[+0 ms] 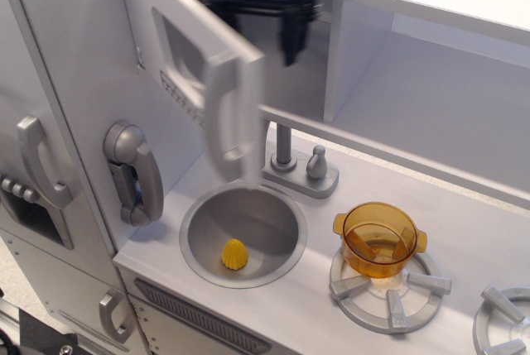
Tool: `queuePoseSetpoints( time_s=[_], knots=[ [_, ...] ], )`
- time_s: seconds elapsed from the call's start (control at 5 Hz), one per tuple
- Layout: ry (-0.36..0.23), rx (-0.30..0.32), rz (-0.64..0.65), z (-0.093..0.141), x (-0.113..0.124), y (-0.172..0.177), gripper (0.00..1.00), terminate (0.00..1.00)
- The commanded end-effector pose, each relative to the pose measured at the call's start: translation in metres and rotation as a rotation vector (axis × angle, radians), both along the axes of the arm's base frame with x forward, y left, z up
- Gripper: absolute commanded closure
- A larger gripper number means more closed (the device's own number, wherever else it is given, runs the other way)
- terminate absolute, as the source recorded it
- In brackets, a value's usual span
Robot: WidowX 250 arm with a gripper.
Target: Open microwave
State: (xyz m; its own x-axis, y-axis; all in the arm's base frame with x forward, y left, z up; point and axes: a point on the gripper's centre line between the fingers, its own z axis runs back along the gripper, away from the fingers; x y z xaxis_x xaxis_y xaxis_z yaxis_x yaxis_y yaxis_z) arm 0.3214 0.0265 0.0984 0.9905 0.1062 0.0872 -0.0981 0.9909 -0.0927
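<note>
The microwave door (186, 61) is grey, hinged on its left, and swung well out from the cabinet; it is motion-blurred. Its dark window (172, 40), button row (178, 90) and long vertical silver handle (225, 115) face left and forward. My black gripper (252, 36) is at the top, behind the door's free edge, inside the opening of the microwave cavity (290, 94). One finger (290, 39) shows; the other is hidden behind the door. The jaws look spread, holding nothing.
Below are the faucet (286, 156), the round sink (257, 214) with a yellow toy (234, 253), an orange pot (379, 239) on a burner (389, 293), the silver wall phone (132, 169), a left door handle (37, 165) and an open shelf (431, 98).
</note>
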Motion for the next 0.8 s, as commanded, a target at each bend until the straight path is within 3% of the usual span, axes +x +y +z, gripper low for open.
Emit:
queuePoseSetpoints(
  time_s=[0.0,0.2,0.6],
  knots=[
    [-0.044,0.004,-0.081,0.03,-0.044,0.035,0.0,0.0],
    [-0.048,0.025,-0.089,0.027,-0.06,0.048,0.0,0.0],
    [-0.063,-0.05,-0.083,0.05,-0.062,0.037,0.0,0.0]
  ],
)
